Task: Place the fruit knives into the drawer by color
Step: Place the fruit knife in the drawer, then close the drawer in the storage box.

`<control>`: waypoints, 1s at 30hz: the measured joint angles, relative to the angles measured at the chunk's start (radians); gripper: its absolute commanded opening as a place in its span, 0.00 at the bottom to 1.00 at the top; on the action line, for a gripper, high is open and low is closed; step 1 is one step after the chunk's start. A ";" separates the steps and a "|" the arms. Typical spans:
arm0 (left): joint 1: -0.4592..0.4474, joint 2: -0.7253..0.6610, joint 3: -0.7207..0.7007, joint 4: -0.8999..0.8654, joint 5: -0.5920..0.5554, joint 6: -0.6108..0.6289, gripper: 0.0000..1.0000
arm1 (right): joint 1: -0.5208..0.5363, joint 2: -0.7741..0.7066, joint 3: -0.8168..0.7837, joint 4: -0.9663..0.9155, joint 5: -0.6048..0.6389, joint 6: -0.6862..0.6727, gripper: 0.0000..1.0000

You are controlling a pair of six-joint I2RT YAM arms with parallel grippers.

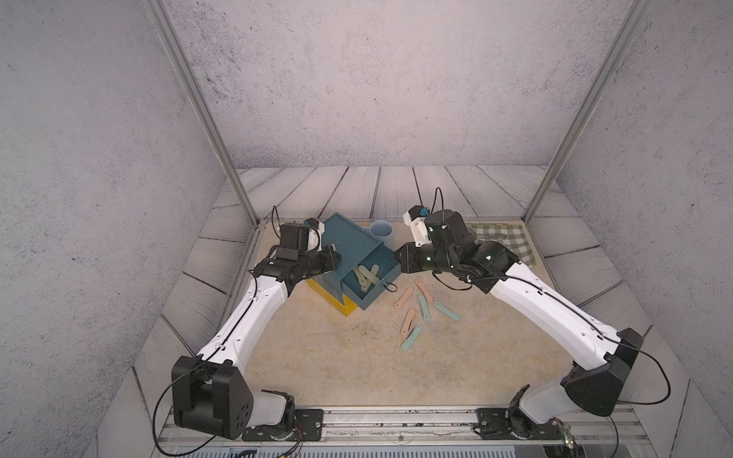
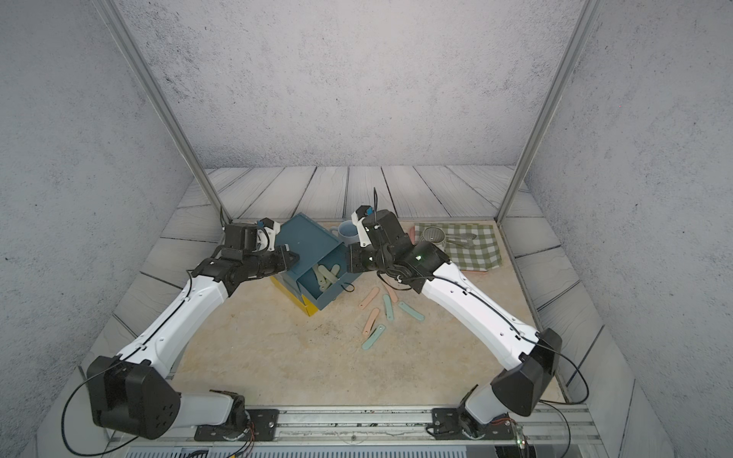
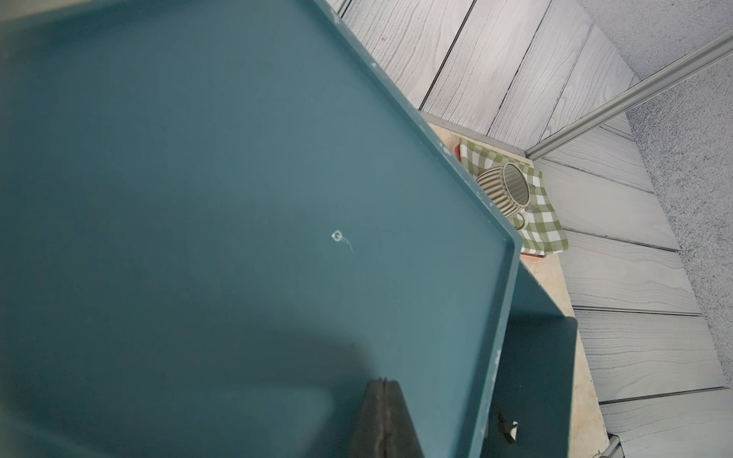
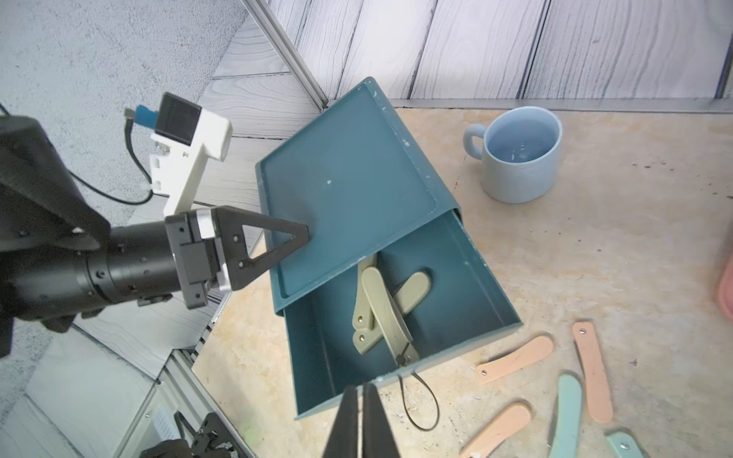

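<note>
Left fingers (image 3: pixel 392 424) closed over drawer (image 1: pixel 349 242); right fingers (image 4: pixel 345 424) closed, empty; mottled beige tabletop (image 1: pixel 317 357), grey walls (image 1: pixel 357 79).

White moulded shells cover the long links of the left arm (image 1: pixel 254 313) and the right arm (image 1: pixel 555 313), dotted with small dark screws. Black angular housings (image 1: pixel 210 396) enclose the joints. A thin black cable (image 4: pixel 129 135) leads from a blue plug on the white camera mount (image 4: pixel 190 158). Small green lights (image 1: pixel 488 257) glow on the right wrist. The left end effector (image 4: pixel 303 234) has black triangular open-frame fingers. The right end effector (image 4: pixel 361 390) seems alike, though only its tips show.
</note>
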 measured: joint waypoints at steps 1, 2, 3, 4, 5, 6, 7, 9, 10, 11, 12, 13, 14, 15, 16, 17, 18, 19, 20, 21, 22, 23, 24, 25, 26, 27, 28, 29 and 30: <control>0.000 0.000 0.000 0.000 0.000 0.000 0.00 | 0.000 -0.007 -0.021 -0.004 0.001 -0.004 0.00; 0.000 0.000 0.000 0.000 0.000 0.000 0.00 | 0.000 -0.011 -0.043 -0.008 0.003 -0.007 0.00; 0.000 0.000 0.000 0.000 0.000 0.000 0.00 | 0.000 -0.011 -0.068 -0.011 0.005 -0.010 0.00; 0.000 0.000 0.000 0.000 0.000 0.000 0.00 | 0.000 -0.009 -0.090 -0.015 0.005 -0.011 0.00; 0.000 0.000 0.000 0.000 0.000 0.000 0.00 | 0.000 -0.005 -0.114 -0.019 0.006 -0.011 0.00; 0.000 0.000 0.000 0.000 0.000 0.000 0.00 | 0.000 -0.001 -0.138 -0.019 0.006 -0.011 0.00; 0.000 0.000 0.000 0.000 0.000 0.000 0.00 | 0.000 0.004 -0.154 -0.024 0.006 -0.011 0.00; 0.000 0.000 0.000 0.000 0.000 0.000 0.00 | 0.000 0.018 -0.177 -0.029 0.006 -0.011 0.00; 0.000 0.000 0.000 0.000 0.000 0.000 0.00 | -0.002 0.026 -0.181 -0.030 0.006 -0.011 0.00; 0.000 0.000 0.000 0.000 0.000 0.000 0.00 | -0.002 0.036 -0.183 -0.029 0.006 -0.011 0.00; 0.000 0.000 0.000 0.000 0.000 0.000 0.00 | -0.002 0.045 -0.183 -0.027 0.005 -0.011 0.00; 0.000 0.000 0.000 0.000 0.000 0.000 0.00 | -0.002 0.055 -0.183 -0.024 0.005 -0.011 0.00; 0.000 0.000 0.000 0.000 0.000 0.000 0.00 | -0.003 0.064 -0.183 -0.019 0.004 -0.011 0.00; 0.000 0.000 0.000 0.000 0.000 0.000 0.00 | -0.004 0.075 -0.182 -0.013 0.002 -0.011 0.00; 0.001 0.000 0.000 0.000 0.000 0.000 0.00 | -0.004 0.084 -0.181 -0.010 -0.001 -0.011 0.00; 0.001 0.000 0.000 0.000 0.000 0.000 0.00 | -0.005 0.096 -0.177 -0.006 -0.003 -0.011 0.00; 0.001 0.000 0.000 0.000 0.000 0.000 0.00 | -0.006 0.110 -0.170 -0.002 -0.007 -0.011 0.00; 0.001 0.000 0.000 0.000 0.000 0.000 0.00 | -0.006 0.120 -0.164 0.002 -0.011 -0.011 0.00; 0.001 0.000 0.000 0.000 0.000 0.000 0.00 | -0.006 0.132 -0.157 0.006 -0.015 -0.011 0.00; 0.001 0.000 0.000 0.000 0.001 0.000 0.00 | -0.007 0.142 -0.149 0.008 -0.021 -0.011 0.00; 0.001 0.000 0.000 0.000 0.001 0.000 0.00 | -0.008 0.149 -0.143 0.013 -0.025 -0.011 0.00; 0.001 0.000 0.000 0.000 0.001 0.000 0.00 | -0.010 0.156 -0.137 0.020 -0.031 -0.011 0.00; 0.001 0.001 0.000 0.001 0.001 0.000 0.00 | -0.011 0.162 -0.130 0.030 -0.039 -0.011 0.00; 0.001 0.001 0.000 0.001 0.001 0.000 0.00 | -0.011 0.168 -0.125 0.038 -0.047 -0.011 0.00; 0.001 0.001 0.000 0.001 0.001 0.000 0.00 | -0.011 0.174 -0.117 0.042 -0.056 -0.011 0.00; 0.001 0.001 0.000 0.001 0.001 0.000 0.00 | -0.011 0.180 -0.113 0.050 -0.065 -0.012 0.00; 0.001 0.001 0.000 0.001 0.001 0.000 0.00 | -0.011 0.188 -0.105 0.056 -0.076 -0.013 0.00; 0.001 0.001 0.000 0.002 0.001 0.000 0.00 | -0.013 0.195 -0.098 0.063 -0.085 -0.013 0.00; 0.001 0.001 0.000 0.002 0.001 0.000 0.00 | -0.014 0.205 -0.092 0.072 -0.095 -0.013 0.00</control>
